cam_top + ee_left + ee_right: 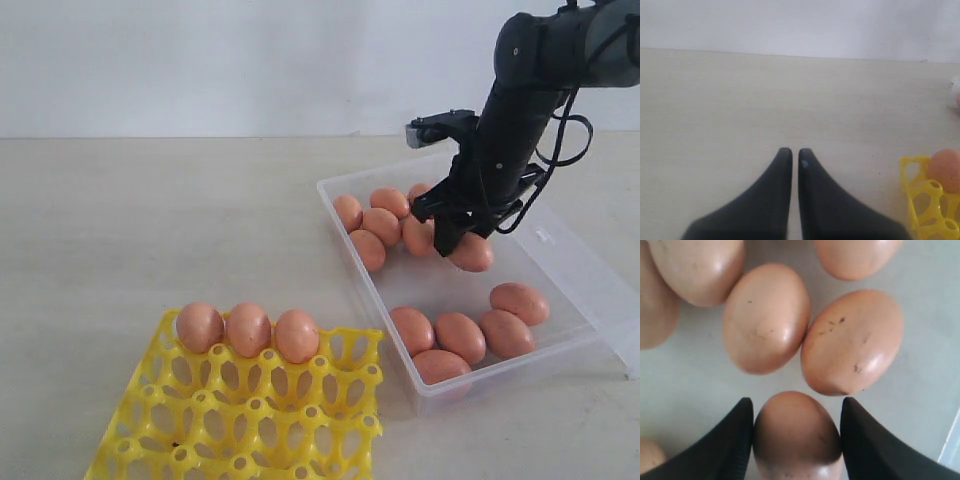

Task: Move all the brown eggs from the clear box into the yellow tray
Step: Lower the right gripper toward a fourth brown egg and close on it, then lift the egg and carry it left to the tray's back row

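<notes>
The clear box point(440, 290) lies on the table point(150, 220), right of the yellow tray point(250, 420). The right gripper point(458, 240) reaches into the box, jaws clamped on one brown egg point(797, 440). The left gripper point(795, 152) has its jaws together. Three brown eggs point(248, 328) sit in the tray's far row.

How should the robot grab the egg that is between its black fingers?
Probably across its narrow middle, one finger on each long side, coming down from above. The brown egg lies on its side on the floor of the clear box. Its neighbours sit only past its tip, so both long sides are free. The right gripper has its fingers against those sides.
</notes>
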